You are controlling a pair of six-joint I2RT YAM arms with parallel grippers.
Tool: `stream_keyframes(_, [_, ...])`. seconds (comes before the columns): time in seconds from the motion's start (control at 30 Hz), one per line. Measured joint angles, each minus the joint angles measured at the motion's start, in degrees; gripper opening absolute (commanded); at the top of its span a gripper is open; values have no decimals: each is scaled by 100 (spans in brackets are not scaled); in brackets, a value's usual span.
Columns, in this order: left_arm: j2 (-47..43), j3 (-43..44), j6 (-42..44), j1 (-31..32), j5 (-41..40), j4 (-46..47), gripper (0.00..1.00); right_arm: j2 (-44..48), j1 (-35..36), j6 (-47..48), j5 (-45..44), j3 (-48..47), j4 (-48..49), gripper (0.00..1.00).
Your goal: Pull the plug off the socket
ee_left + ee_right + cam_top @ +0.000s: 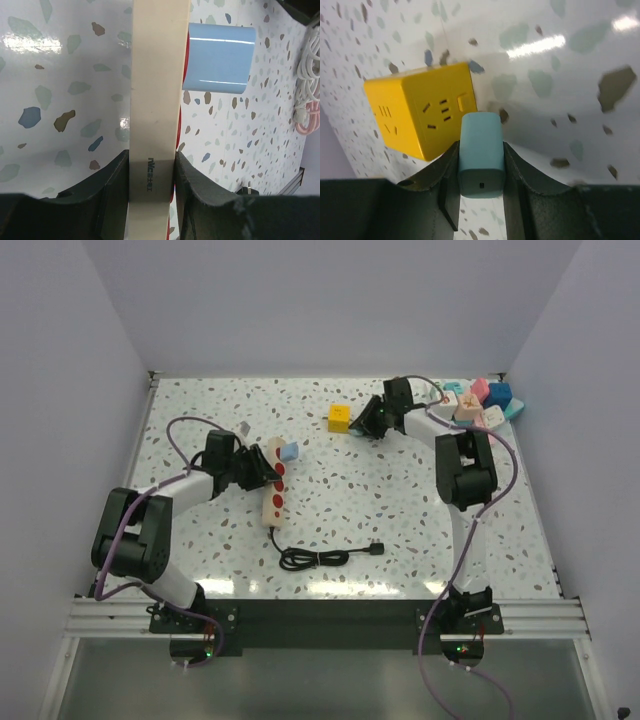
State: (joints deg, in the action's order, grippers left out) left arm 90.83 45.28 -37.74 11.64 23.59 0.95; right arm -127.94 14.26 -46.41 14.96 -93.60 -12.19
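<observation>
The left gripper (pixel 151 167) clamps a power strip (pixel 157 75) bearing illegible print (pixel 151 175).

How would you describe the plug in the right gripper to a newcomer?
Find the pile of coloured blocks in the table's far right corner, then look left to the lone yellow cube. The teal plug is right beside it, pinched in the right gripper. The blue plug, by contrast, sits on the strip further left, ungripped.

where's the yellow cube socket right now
In the top view the yellow cube socket sits at the far middle of the table, just left of the right claw, which grips the teal plug beside it.
</observation>
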Motion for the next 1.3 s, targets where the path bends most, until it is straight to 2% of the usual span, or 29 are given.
stream_keyframes(0.03, [-4, -7, 9, 0, 13, 0, 0, -179, 9, -31, 22, -267, -39, 17])
stream_keyframes(0.07, [-9, -13, 22, 0, 20, -2, 0, -389, 11, -92, 66, -533, 2, 37])
stream_keyframes(0.17, [-11, -17, 48, 0, 24, -2, 0, -920, 9, -260, 223, -1241, -7, 66])
stream_keyframes(0.3, [-9, -17, 48, 0, 26, -4, 0, -1062, 4, -310, 378, -1714, -101, 89])
stream_keyframes(0.4, [-9, -17, 50, 0, 50, -4, 0, -1032, -17, -297, 407, -1694, -140, 98])
stream_keyframes(0.53, [-9, -17, 92, 0, 144, 0, 0, -442, -55, -219, 234, -909, -269, 98])
stream_keyframes(0.7, [4, -17, 146, 20, 326, 13, 0, 1126, -111, 2, -17, 651, -625, 98])
stream_keyframes(0.83, [72, -17, 181, 157, 426, 26, 0, 2380, -28, 166, 229, 1628, -426, 98])
stream_keyframes(0.9, [114, -17, 195, 271, 459, 28, 0, 2671, 160, 236, 444, 1845, -289, 98])
stream_keyframes(1.13, [140, -17, 188, 544, 498, 26, 0, 2382, 1235, 269, 761, 1928, -109, 96])
stream_keyframes(1.2, [140, -15, 186, 581, 496, 28, 0, 2153, 1423, 271, 809, 1867, -116, 94])
stream_keyframes(1.3, [140, -11, 181, 645, 483, 28, 0, 1803, 1471, 267, 866, 1694, -122, 86])
